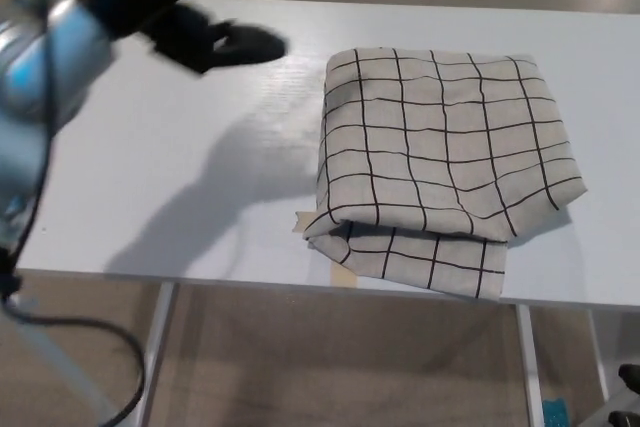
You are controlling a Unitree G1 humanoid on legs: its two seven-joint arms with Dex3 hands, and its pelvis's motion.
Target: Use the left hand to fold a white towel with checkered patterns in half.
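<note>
The white towel with black checks (445, 162) lies folded on the right part of the white table (200, 147), its lower layer sticking out at the front edge. My left hand (205, 37) is blurred in the upper left, well clear of the towel and holding nothing, with fingers apart. Its silver-blue forearm (45, 57) runs down the left border. My right hand just shows at the lower right corner.
The table's front edge (300, 282) runs across the lower part of the picture, with white legs and a tan floor below. A black cable (60, 357) hangs at the lower left.
</note>
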